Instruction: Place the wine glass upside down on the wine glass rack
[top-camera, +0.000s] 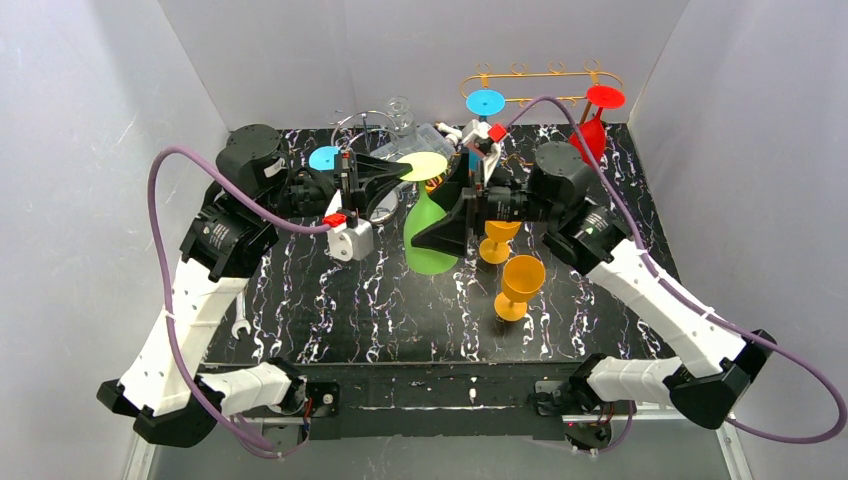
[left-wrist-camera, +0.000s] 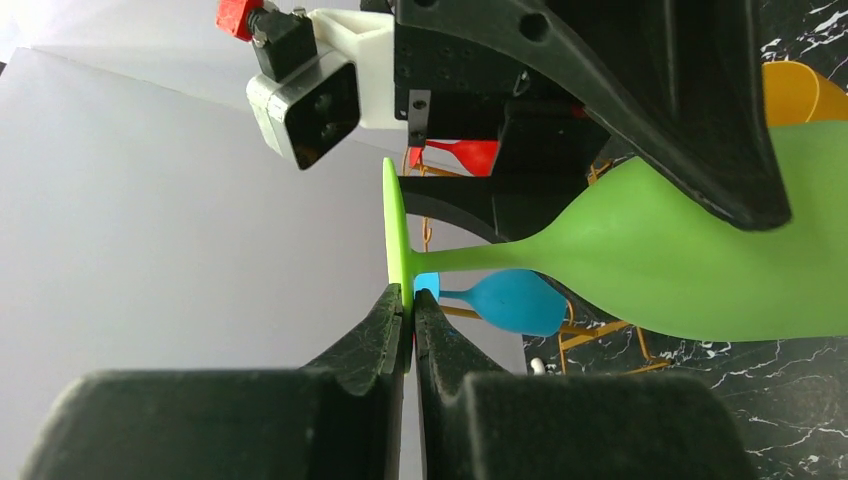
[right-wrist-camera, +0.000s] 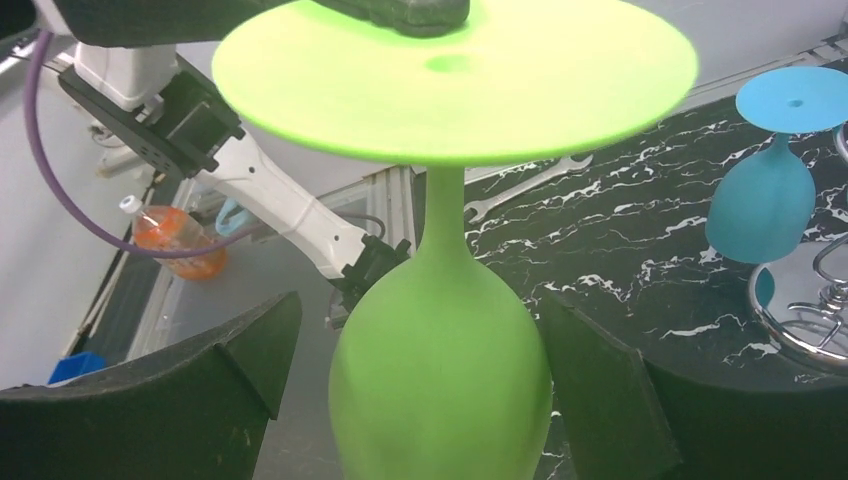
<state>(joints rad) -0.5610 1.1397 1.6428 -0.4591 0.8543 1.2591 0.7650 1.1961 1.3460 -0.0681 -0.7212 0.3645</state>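
Observation:
The green wine glass (top-camera: 430, 240) is held above the middle of the table, its flat foot (top-camera: 423, 166) uppermost and the bowl below it. My left gripper (left-wrist-camera: 410, 310) is shut on the rim of the foot (left-wrist-camera: 395, 230). My right gripper (right-wrist-camera: 420, 308) is open and straddles the bowl (right-wrist-camera: 440, 390); one finger (right-wrist-camera: 240, 370) stands clear of it, the other sits close beside it. The gold wire wine glass rack (top-camera: 545, 75) stands at the back right. A blue glass (top-camera: 485, 100) and a red glass (top-camera: 600, 100) hang on it.
Two orange glasses (top-camera: 497, 240) (top-camera: 520, 285) stand just right of the green one. Another blue glass (top-camera: 323, 157) and a wire stand (top-camera: 365, 125) are at the back left, near a clear container (top-camera: 415, 140). A wrench (top-camera: 240, 327) lies by the left edge.

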